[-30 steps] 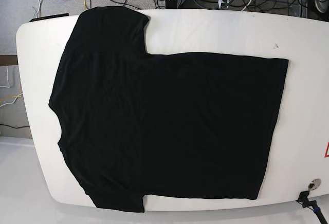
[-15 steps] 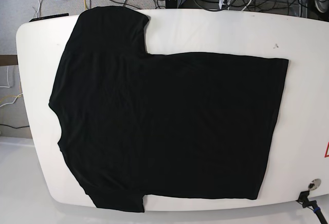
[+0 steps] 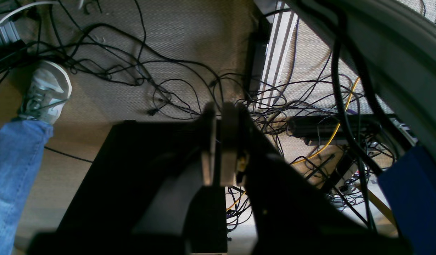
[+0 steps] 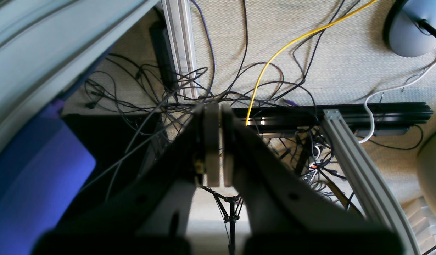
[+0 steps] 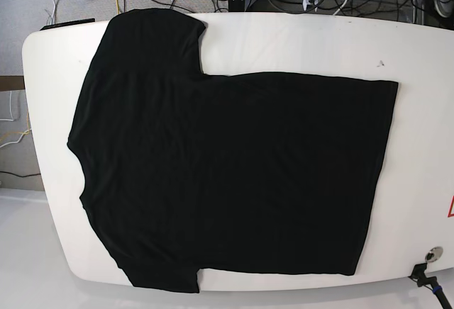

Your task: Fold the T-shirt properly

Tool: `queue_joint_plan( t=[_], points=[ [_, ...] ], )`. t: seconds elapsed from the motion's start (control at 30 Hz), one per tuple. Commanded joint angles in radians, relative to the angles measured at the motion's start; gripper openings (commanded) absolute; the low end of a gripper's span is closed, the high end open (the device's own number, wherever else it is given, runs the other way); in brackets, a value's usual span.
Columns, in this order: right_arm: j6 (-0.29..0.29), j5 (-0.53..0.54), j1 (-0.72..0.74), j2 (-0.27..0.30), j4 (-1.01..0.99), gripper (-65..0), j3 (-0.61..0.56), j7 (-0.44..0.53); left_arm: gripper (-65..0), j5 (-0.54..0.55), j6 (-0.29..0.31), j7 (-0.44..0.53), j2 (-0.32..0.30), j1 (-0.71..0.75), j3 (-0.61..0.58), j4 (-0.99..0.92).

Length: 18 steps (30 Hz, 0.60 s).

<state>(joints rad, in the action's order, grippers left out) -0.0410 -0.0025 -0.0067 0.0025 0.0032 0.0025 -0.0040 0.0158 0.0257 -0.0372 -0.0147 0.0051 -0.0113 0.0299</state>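
The black T-shirt (image 5: 227, 160) lies spread flat on the white table (image 5: 418, 167) in the base view, collar side to the left, hem to the right, one sleeve at the far left top and one at the near edge. Neither arm shows over the table. My left gripper (image 3: 218, 108) is shut and empty, hanging over the carpeted floor and its cables. My right gripper (image 4: 217, 106) is shut too, with nothing between its fingers, also above the floor. The T-shirt is out of both wrist views.
Tangled cables (image 3: 175, 88) and aluminium frame bars (image 4: 359, 170) cover the floor behind the table. A person's leg in jeans and a sneaker (image 3: 46, 92) stands at the left of the left wrist view. A round dark base sits at the top left of the base view.
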Motion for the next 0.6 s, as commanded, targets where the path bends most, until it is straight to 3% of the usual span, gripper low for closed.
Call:
queue_joint_plan(
  t=[0.0,0.57],
  points=[
    [0.001,-0.003,0.0,0.002,-0.003,-64.5,0.001,-0.004,-62.1,-0.002,-0.003,-0.011,-0.002,0.003,-0.002,0.0],
    [-0.009,-0.005,-0.017,-0.002,0.015,-64.5,0.003,0.012,-64.4,-0.002,-0.003,-0.032,-0.01,0.023,-0.002,0.05]
  ],
)
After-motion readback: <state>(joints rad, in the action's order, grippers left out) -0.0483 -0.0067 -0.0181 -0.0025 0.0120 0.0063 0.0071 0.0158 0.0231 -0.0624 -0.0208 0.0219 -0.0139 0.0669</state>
